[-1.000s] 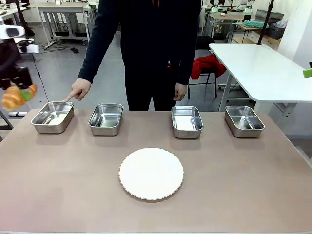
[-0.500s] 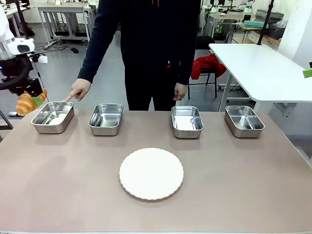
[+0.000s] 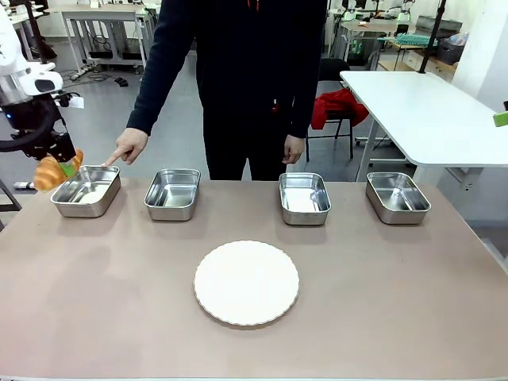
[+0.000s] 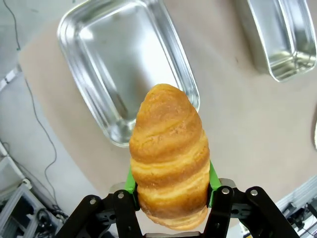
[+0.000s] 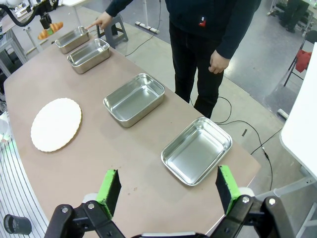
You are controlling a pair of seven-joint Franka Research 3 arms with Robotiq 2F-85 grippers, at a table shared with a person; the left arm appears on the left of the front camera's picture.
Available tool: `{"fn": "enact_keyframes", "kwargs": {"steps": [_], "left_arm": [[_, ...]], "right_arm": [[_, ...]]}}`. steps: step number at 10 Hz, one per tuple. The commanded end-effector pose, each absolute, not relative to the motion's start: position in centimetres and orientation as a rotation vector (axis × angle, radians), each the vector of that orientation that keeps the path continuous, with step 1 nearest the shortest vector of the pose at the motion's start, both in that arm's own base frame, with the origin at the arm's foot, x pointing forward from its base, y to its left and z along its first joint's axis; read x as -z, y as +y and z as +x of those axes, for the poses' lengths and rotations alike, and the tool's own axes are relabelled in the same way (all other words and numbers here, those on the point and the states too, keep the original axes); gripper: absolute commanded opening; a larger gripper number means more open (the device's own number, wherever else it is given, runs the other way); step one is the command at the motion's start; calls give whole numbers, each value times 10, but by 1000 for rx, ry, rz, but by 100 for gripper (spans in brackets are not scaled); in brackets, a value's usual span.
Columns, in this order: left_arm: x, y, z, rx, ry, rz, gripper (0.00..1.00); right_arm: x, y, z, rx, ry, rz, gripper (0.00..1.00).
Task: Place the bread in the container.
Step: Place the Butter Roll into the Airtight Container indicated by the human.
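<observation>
Our left gripper (image 4: 171, 191), jaws clamped on the bread (image 4: 169, 156), hides part of the container (image 4: 124, 64); our right gripper (image 5: 168, 191) gapes.

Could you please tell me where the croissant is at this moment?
In the front view the croissant is at the far left, held in the left gripper just above the outer edge of the leftmost container, which the person's hand points at.

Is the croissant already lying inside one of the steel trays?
No, the croissant is clamped between the green pads of the left gripper, in the air above the table edge beside the leftmost tray.
</observation>
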State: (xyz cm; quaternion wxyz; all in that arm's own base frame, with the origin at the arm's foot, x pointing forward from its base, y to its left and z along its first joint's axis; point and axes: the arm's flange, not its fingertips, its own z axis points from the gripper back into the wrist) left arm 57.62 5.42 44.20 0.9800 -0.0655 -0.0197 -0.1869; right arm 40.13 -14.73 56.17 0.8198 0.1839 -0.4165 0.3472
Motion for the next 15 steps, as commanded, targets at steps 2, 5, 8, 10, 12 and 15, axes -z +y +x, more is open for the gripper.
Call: {"fn": "enact_keyframes", "kwargs": {"steps": [2,5,8,10,12,15], "left_arm": [[-418,69,608,379,-73,-140,56],[-400,78,630,371,-106,-190,56],[-390,83,648,383,-78,-219,56],[-385,80,655,366,-86,-234,56],[-381,81,659,374,-95,-248,100],[-381,79,659,379,-121,-253,100]], "right_arm": [[-562,-147,401,-742,-906,405,100],[-562,-147,401,-742,-906,405,100],[-562,-147,401,-742,-906,405,100],[-562,-147,401,-742,-906,405,100],[-562,-147,401,-742,-906,405,100],[-562,-147,401,-742,-906,405,100]]}}
